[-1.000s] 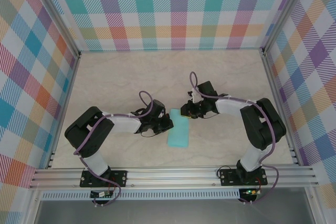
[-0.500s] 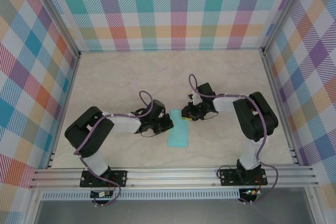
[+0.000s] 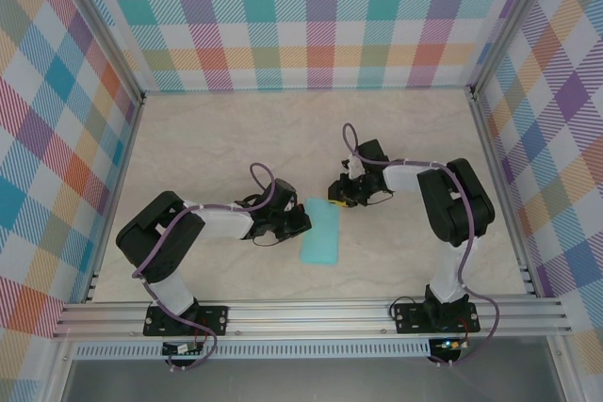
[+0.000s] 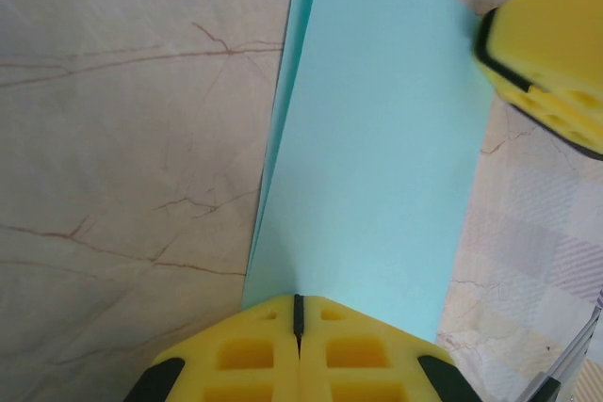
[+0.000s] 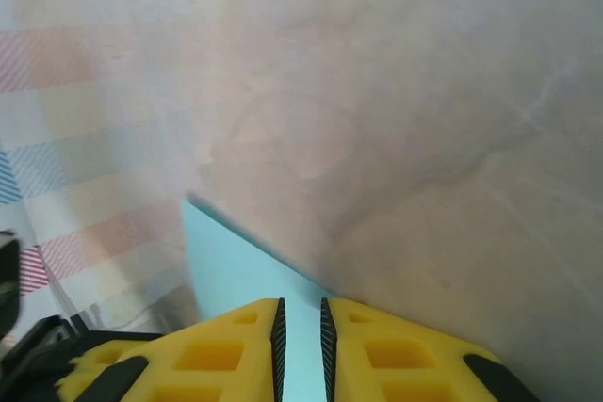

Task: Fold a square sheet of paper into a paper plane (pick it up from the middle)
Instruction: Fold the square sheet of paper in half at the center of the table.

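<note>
Teal folded paper [image 3: 320, 233], smooth rectangle; left pincer [image 4: 298, 302] clamps edge, right pincer [image 5: 300, 308] grip unclear.

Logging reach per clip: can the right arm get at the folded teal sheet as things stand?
Probably yes: the right end effector sits at the far corner of the sheet, fingers slightly apart. The left end effector is at the opposite long edge, not blocking.

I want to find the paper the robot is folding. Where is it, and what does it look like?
Look at the pale marble table inside the checked walls, then at the spot between the two robot arms. There lies the paper, a flat, narrow rectangle, with the left tool at its left edge and the right tool at its far right corner. It is plain light teal, while the arms beside it are black and white.
</note>
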Robot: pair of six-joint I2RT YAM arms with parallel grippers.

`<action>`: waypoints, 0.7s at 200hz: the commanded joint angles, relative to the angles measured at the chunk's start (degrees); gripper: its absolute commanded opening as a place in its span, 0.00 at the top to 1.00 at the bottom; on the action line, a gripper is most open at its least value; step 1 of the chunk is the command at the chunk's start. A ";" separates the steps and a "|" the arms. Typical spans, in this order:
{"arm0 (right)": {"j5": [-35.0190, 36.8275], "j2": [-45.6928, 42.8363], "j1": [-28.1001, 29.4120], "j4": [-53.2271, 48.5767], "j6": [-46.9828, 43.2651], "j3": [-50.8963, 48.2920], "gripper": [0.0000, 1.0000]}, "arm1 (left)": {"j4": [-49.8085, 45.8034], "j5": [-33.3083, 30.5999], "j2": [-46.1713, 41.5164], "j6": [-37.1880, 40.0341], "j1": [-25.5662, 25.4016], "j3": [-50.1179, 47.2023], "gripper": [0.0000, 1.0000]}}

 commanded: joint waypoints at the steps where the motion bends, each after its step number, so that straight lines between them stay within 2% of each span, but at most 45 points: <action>1: 0.45 1.49 -0.02 -0.83 -1.34 -0.30 0.80 | -9.63 -2.63 1.98 1.16 -0.60 -1.79 1.00; 67: 0.80 -0.85 -0.02 -6.56 -2.77 5.95 0.80 | -10.09 -2.56 1.93 1.49 -0.61 -1.35 1.00; 110: -0.25 1.08 -0.02 -3.33 -2.10 2.50 0.80 | -10.09 -2.69 1.32 1.49 -0.59 -1.37 1.00; 140: 1.65 2.17 -0.05 -3.49 -2.55 1.75 0.80 | -10.27 -2.56 1.10 1.53 -0.57 -1.22 1.00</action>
